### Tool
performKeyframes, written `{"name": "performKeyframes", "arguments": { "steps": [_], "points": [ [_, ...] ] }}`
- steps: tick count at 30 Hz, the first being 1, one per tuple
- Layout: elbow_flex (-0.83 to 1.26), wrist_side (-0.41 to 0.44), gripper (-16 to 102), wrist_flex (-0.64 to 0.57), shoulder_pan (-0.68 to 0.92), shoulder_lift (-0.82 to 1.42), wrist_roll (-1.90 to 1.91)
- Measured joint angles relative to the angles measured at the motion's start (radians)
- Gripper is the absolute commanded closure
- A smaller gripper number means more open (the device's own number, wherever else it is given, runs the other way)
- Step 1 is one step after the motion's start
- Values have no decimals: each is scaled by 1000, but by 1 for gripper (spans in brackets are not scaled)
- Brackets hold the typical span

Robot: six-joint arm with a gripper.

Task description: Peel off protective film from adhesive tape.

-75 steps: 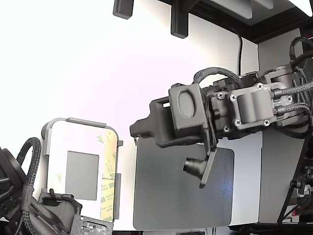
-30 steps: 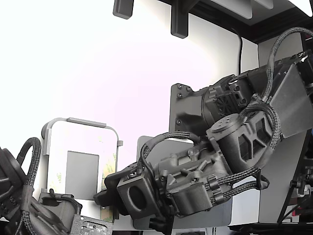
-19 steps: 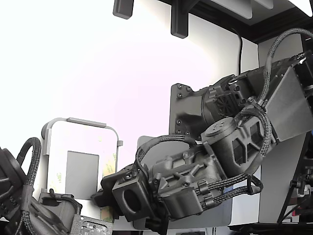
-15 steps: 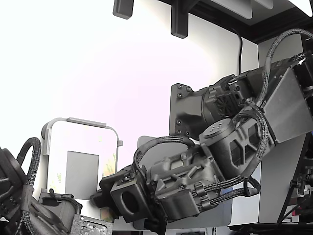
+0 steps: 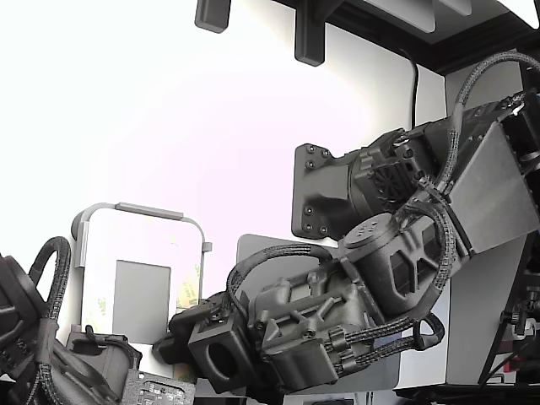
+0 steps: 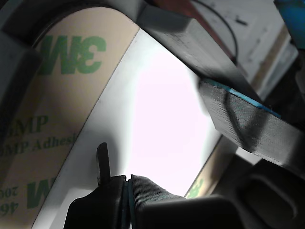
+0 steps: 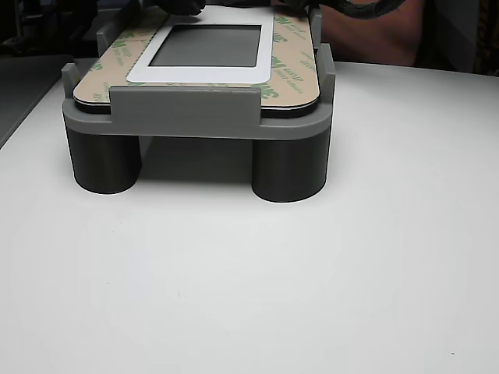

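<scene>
1. We judge the step in hand to be getting a hold on the end of the protective film [image 6: 52, 109], the tan strip with green logos that lies flat along the edge of the white plate [image 6: 162, 124]. The plate sits in a grey fixture [image 7: 187, 109] on the bench [image 7: 312, 280].
2. In the wrist view the hand [image 6: 125, 183] has its two fingertips pressed together, touching at a thin seam; we see no film between them, so we read it as closed on nothing.
3. To do this well, we would part the fingertips, work one under a free corner of the film, and pinch only the liner, not the adhesive tape below it. That tape is hidden under the liner in every view.
4. We would then pull low and back along the strip, slowly, so the tape stays on the plate and the liner does not tear.
5. The wrist view alone shows the fingertips and the film's print close up.
6. The exterior view shows the arm reaching down to the fixture's near end, but its body hides the fingertips.
7. The other view shows film strips along both long sides of the plate, around a grey patch [image 7: 207, 45].
</scene>
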Motion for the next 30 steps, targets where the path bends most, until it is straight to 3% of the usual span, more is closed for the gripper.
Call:
{"name": "performKeyframes", "arguments": {
  "steps": [30],
  "points": [
    [-5, 15, 96, -6, 15, -15, -37]
  ]
}}
